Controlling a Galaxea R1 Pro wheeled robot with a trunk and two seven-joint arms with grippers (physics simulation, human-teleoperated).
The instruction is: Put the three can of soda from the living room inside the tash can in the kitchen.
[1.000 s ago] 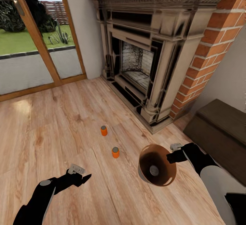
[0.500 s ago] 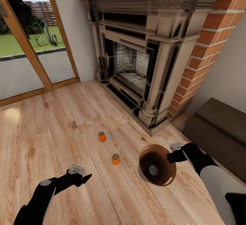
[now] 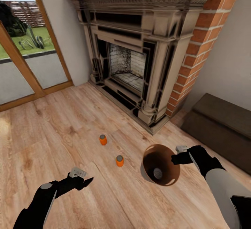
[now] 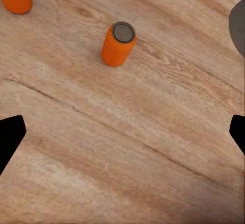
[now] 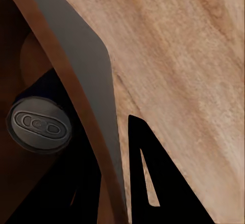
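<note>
1. Head view: two orange soda cans upright on the wood floor before the fireplace [image 3: 139, 55], the farther can [image 3: 102, 139] and the nearer can [image 3: 119, 160] apart from each other. One trash can [image 3: 158, 165] tilted, held off the floor; a third can [image 3: 157, 173] lies inside.
2. Head view: right gripper [image 3: 178, 157] clamped on the bin's rim. Left gripper [image 3: 83, 179] holds nothing; its opening is unclear here.
3. Left wrist view: two orange cans; finger tips [image 4: 10, 134] wide apart, touching nothing.
4. Right wrist view: one grey can top inside the coppery bin; finger against the bin's grey wall.

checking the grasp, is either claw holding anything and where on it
The right claw holds the trash can by its rim; the left claw holds nothing.
</note>
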